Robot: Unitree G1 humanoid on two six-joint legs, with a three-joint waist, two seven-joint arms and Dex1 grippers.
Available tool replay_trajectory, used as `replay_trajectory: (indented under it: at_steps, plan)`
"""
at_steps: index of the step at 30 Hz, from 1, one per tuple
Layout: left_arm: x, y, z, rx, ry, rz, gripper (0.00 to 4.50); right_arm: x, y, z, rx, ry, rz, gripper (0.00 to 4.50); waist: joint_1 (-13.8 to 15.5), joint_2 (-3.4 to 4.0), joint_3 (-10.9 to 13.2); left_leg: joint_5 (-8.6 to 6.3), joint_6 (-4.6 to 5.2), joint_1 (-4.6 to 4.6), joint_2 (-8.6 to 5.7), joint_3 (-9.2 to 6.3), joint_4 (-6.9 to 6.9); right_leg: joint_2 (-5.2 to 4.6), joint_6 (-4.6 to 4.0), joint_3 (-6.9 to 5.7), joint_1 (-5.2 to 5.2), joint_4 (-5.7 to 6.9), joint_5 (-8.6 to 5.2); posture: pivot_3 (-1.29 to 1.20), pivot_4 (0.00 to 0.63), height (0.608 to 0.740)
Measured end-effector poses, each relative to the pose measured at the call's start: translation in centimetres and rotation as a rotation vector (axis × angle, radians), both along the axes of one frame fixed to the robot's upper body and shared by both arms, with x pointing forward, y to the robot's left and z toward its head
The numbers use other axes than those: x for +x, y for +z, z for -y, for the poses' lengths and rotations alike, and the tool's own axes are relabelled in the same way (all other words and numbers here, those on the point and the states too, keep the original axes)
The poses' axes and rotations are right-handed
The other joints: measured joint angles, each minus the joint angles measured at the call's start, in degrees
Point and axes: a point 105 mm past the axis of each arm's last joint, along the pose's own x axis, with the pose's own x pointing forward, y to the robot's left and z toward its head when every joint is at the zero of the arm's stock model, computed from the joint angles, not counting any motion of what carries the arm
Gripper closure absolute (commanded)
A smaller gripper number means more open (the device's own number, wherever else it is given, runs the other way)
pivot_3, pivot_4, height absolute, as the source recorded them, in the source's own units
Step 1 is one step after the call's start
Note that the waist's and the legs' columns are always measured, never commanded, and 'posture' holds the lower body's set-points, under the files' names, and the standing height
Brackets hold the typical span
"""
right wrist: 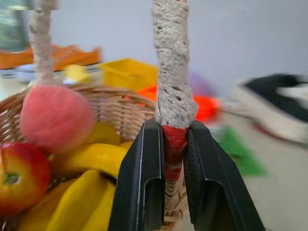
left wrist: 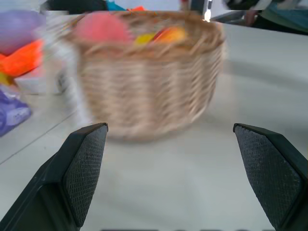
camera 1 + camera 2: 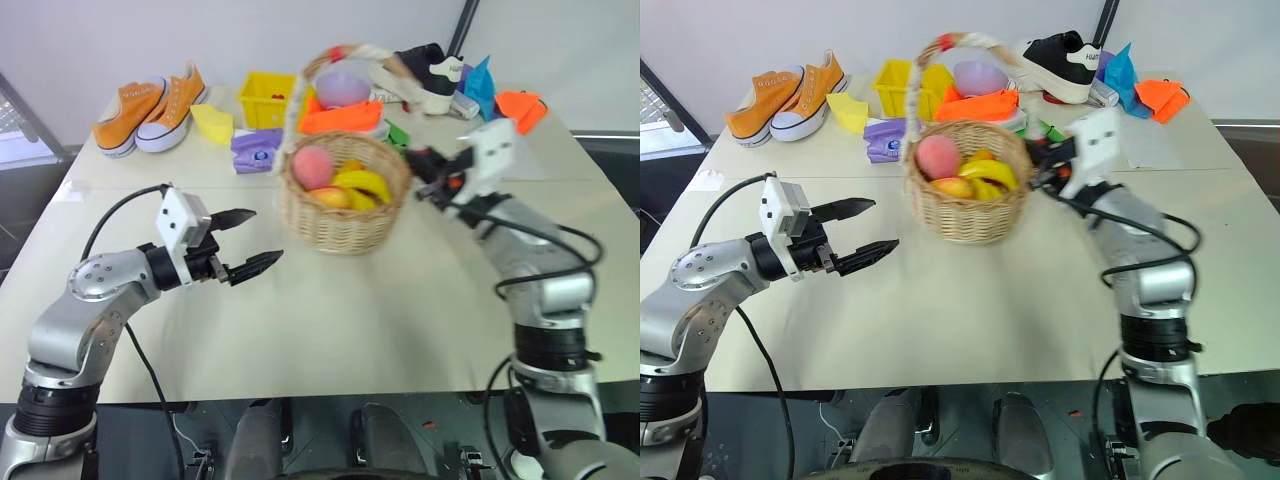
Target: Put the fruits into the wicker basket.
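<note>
Up close, my right gripper (image 1: 174, 159) clamps the wicker basket (image 3: 340, 215) handle; the mango (image 1: 17, 178) is half-hidden under the peach (image 1: 55, 118) — my left gripper (image 3: 248, 243) gapes wide.

Orange sneakers (image 3: 150, 108) sit at the desk's (image 3: 300, 330) far left corner, a yellow bin (image 3: 265, 98) mid far edge, a black shoe (image 3: 432, 72) far right.

A pale beige table (image 3: 330, 330) stands before a plain white wall (image 3: 250, 30) — dark floor (image 3: 20, 215) shows beside it, evenly lit.
</note>
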Motion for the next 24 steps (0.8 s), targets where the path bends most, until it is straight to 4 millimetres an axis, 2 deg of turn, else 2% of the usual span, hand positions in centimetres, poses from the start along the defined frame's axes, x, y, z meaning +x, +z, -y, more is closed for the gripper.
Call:
replay_trajectory:
  at_steps: [3,6,7,11,12,14,17,19,20,24]
  plan:
    - [0.3,0.1,0.8,-0.01,-0.043,0.002,0.0,-1.2,0.6,5.7,-0.027,-0.183,0.006,4.47,-0.08,0.0,0.0,0.0,0.0,0.04,0.01,0.0,-0.01,0.02,0.0,0.0,0.03,-0.01,0.0,0.0,0.15,0.733]
    - [0.8,-0.2,1.4,-0.009,-0.07,-0.006,0.0,-2.2,-0.4,11.0,-0.029,-0.38,-0.028,4.47,-0.34,0.01,0.0,0.01,0.0,0.08,0.02,0.04,-0.02,0.07,0.0,0.01,0.03,-0.01,0.0,0.0,0.15,0.733]
    - [0.9,-0.2,1.6,-0.016,-0.08,-0.005,0.0,-2.3,-1.0,12.2,-0.015,-0.428,-0.044,4.47,-0.59,0.02,0.0,0.01,0.0,0.1,0.06,0.11,-0.02,0.09,0.0,0.07,0.0,0.0,0.0,0.0,0.15,0.733]
    - [1.2,-0.1,2.6,-0.021,-0.117,0.001,0.0,-2.4,-2.2,14.3,0.009,-0.5,-0.059,4.47,-0.85,0.17,0.07,0.02,0.0,0.11,0.11,0.2,-0.04,0.21,0.02,0.16,-0.08,0.05,0.0,0.0,0.15,0.733]
    - [1.2,-0.1,2.5,-0.018,-0.115,0.002,0.0,-2.4,-2.3,14.4,0.01,-0.503,-0.052,3.38,-0.84,0.19,0.07,0.02,-0.01,0.11,0.13,0.21,-0.05,0.23,0.02,0.18,-0.1,0.05,-0.01,0.0,0.15,0.733]
    - [1.3,-0.2,2.5,-0.015,-0.113,0.006,0.0,-2.6,-2.2,14.7,0.011,-0.512,-0.036,2.6,-0.53,0.2,0.08,0.02,-0.01,0.1,0.14,0.21,-0.04,0.25,0.02,0.17,-0.09,0.05,-0.01,0.0,0.15,0.733]
    - [1.3,-0.2,2.4,-0.012,-0.117,0.005,0.0,-3.0,-2.5,15.1,0.006,-0.527,-0.038,1.08,-0.21,0.19,0.08,0.02,-0.01,0.1,0.12,0.2,0.05,0.22,0.03,0.16,0.0,0.04,-0.01,0.0,0.15,0.733]
    - [1.2,-0.3,2.4,-0.011,-0.12,0.004,0.0,-3.5,-2.9,15.1,-0.034,-0.529,-0.038,0.3,-0.03,0.19,0.08,0.02,-0.01,0.1,0.08,0.17,0.06,0.19,0.04,0.15,0.05,0.02,-0.01,0.0,0.15,0.733]
    - [1.2,-0.3,2.4,-0.011,-0.119,0.002,0.0,-4.0,-3.2,15.1,-0.074,-0.529,-0.034,0.03,0.06,0.19,0.08,0.02,0.0,0.1,0.07,0.16,0.06,0.18,0.05,0.15,0.05,0.02,-0.02,0.0,0.15,0.733]
    - [1.6,-0.7,2.0,-0.01,-0.093,-0.009,0.0,-6.2,-3.6,14.8,-0.188,-0.514,0.009,0.03,-0.11,0.2,0.07,0.02,-0.01,0.12,0.07,0.15,0.04,0.19,0.06,0.15,0.05,0.02,-0.02,0.0,0.15,0.733]
